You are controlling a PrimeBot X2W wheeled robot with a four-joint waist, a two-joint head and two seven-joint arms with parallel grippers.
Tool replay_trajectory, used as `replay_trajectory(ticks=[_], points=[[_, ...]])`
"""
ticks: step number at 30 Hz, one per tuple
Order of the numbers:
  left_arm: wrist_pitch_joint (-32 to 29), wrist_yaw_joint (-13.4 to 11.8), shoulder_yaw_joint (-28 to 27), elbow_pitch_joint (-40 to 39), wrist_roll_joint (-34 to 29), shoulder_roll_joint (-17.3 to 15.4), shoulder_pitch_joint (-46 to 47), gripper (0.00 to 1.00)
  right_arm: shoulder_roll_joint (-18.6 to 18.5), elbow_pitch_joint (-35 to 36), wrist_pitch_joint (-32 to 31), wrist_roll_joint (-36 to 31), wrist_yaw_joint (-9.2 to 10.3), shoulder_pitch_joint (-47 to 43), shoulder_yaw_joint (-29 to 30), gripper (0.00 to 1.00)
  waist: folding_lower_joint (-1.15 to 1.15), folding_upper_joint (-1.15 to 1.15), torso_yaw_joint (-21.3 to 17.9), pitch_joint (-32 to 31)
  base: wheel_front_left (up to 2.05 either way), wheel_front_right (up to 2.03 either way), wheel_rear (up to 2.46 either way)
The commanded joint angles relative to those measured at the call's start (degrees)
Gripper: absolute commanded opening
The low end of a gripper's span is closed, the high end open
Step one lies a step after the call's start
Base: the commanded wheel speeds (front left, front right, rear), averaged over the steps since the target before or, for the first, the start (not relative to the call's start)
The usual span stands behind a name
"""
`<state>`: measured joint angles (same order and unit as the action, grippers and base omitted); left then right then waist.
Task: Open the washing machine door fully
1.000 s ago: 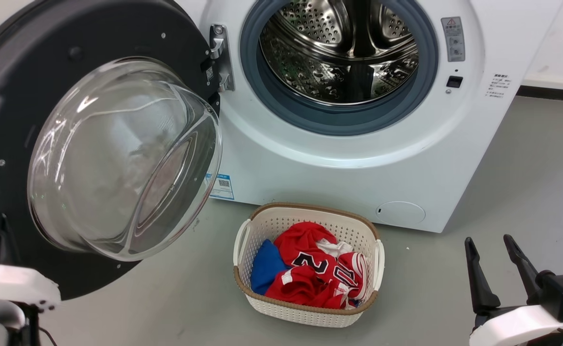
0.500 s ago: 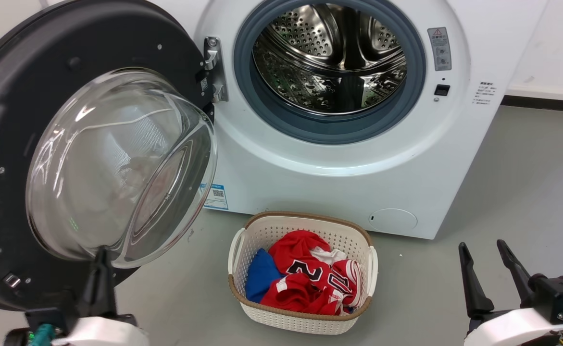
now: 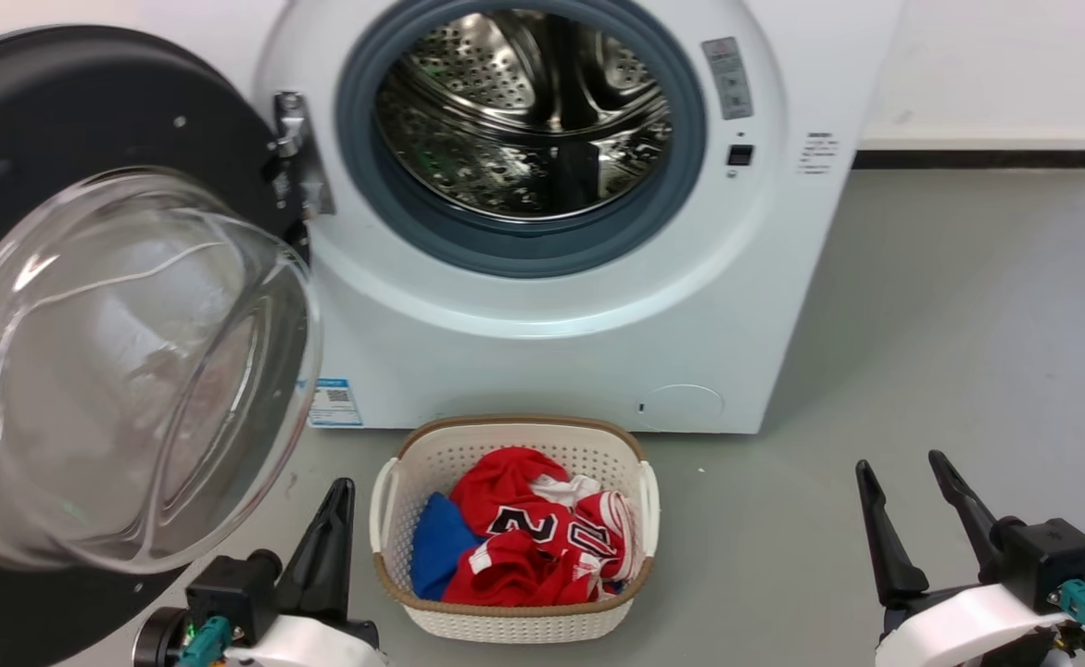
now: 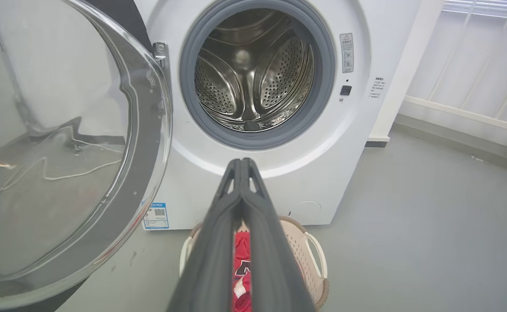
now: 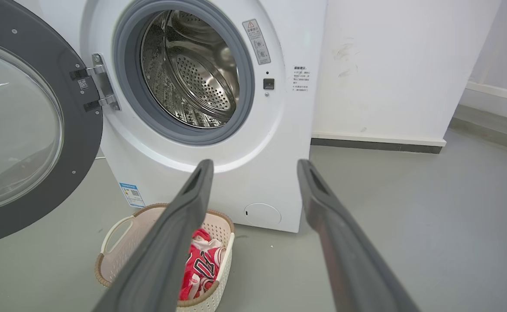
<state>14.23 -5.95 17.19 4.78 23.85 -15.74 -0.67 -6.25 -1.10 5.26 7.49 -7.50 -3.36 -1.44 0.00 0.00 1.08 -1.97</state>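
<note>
The washing machine door (image 3: 116,352) stands open beside the left end effector (image 3: 345,485).

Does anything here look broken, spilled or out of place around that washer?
Nothing stands out. The washing machine door hangs open on its hinge, the steel drum looks empty, and the laundry basket stands upright on the floor with the red jersey inside. Only faint scuffs mark the white wall.

Bright, even, diffuse indoor light. The washing machine (image 3: 542,315) casts only a faint, soft shadow on the grey floor (image 3: 876,306). Specular glints mark the steel drum (image 3: 523,111), and streaked reflections cross the washing machine door (image 3: 116,371) glass. The head view is slightly blurred. The wrist views bow straight lines at their edges.
</note>
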Motion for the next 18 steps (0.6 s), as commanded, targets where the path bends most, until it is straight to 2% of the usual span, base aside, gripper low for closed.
replay_trajectory(ticks=[1,8,16,17,18], points=[[0.24,0.39,0.31,1.07,-0.52,0.12,0.55,0.00,-0.43,-0.21,0.30,0.11,0.01,0.73,-0.39,1.00,0.00,0.00,-2.85,0.22,0.00,0.00,0.00],[0.73,-0.14,-0.64,3.77,-1.11,0.45,0.83,0.00,-0.83,-1.10,0.82,0.86,0.01,1.01,-0.92,1.00,0.00,0.00,-7.08,0.21,0.00,0.00,0.00],[1.02,-0.78,-2.25,4.54,-2.27,0.52,0.31,0.02,-1.15,-1.84,1.47,1.17,0.01,1.01,-0.85,1.00,0.00,0.00,-6.99,0.09,0.00,0.00,0.00],[1.04,-0.82,-2.43,4.52,-2.40,0.56,0.29,0.12,-1.21,-1.90,1.60,1.22,0.01,1.09,-0.97,1.00,0.00,0.00,-6.82,0.08,0.00,0.00,0.00],[1.04,-0.84,-2.66,4.38,-2.57,0.69,0.32,0.30,-1.28,-1.94,1.66,1.26,0.01,1.18,-1.04,1.00,0.00,0.00,-6.66,0.06,0.00,0.00,0.00]])
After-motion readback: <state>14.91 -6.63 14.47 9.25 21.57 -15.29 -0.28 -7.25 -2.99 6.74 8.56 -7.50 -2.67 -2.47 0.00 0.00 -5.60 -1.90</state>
